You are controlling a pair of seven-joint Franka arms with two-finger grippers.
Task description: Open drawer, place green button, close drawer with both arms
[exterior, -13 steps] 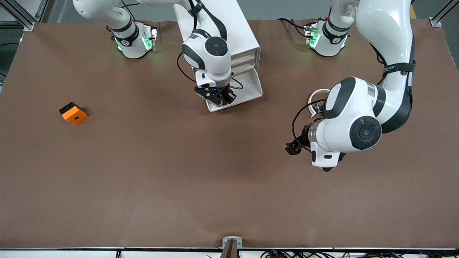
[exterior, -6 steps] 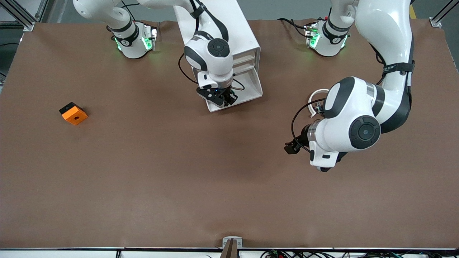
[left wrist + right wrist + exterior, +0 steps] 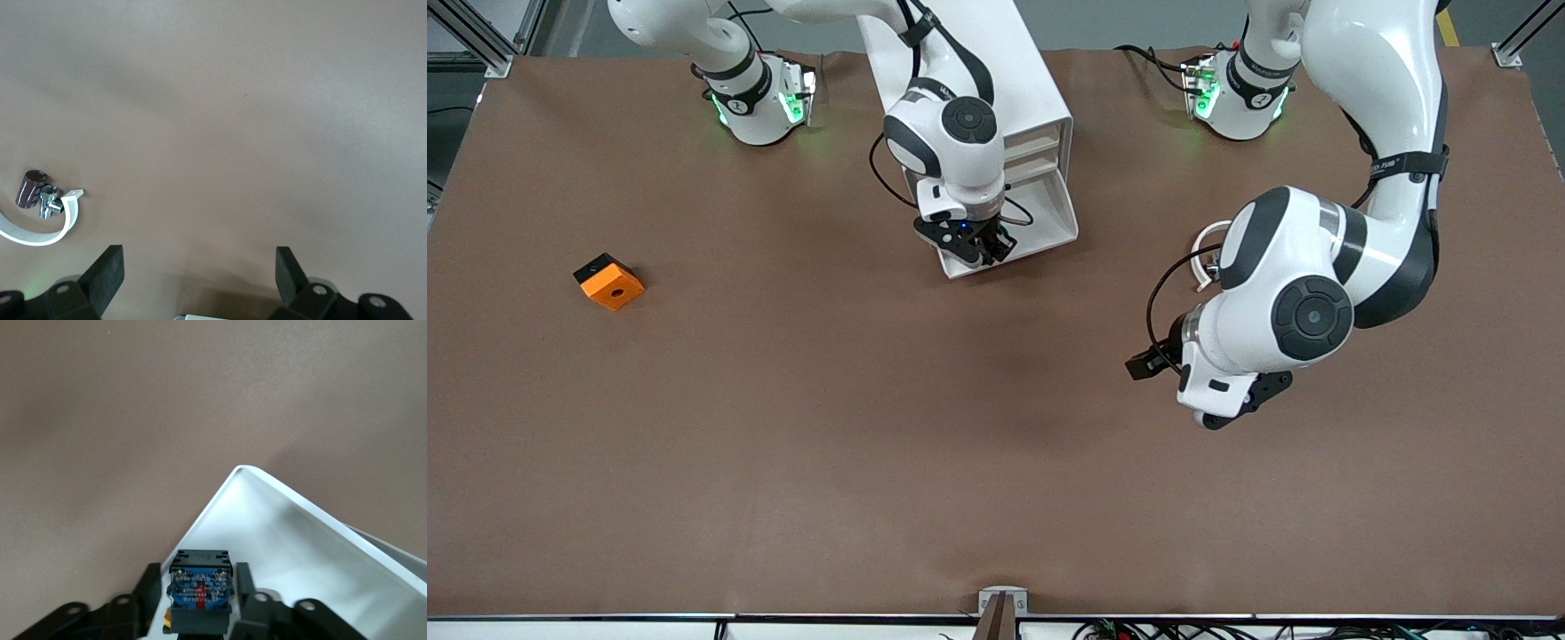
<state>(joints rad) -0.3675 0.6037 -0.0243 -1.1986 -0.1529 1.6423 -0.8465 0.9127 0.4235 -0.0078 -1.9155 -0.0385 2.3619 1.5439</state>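
Note:
My right gripper (image 3: 975, 250) hangs over the open drawer (image 3: 1049, 227) of the white cabinet (image 3: 996, 71), at the drawer's corner nearest the front camera. In the right wrist view the button (image 3: 200, 587) shows its dark blue base between the fingers (image 3: 151, 587), with a thin gap on each side. The gripper (image 3: 197, 577) is open, just above the drawer's white floor (image 3: 300, 547). My left gripper (image 3: 198, 277) is open and empty over bare table toward the left arm's end. The left arm's big wrist (image 3: 1280, 311) hides it in the front view.
A white arc (image 3: 1209, 240) lies on the table beside the left arm, with a small dark part (image 3: 30, 189) and a metal bit at its tip. An orange cube (image 3: 609, 281) with a hole sits toward the right arm's end of the table.
The right gripper's fingers have parted slightly from the button after shifting a little over the drawer. The left arm's wrist has swung a bit toward the right arm's end.

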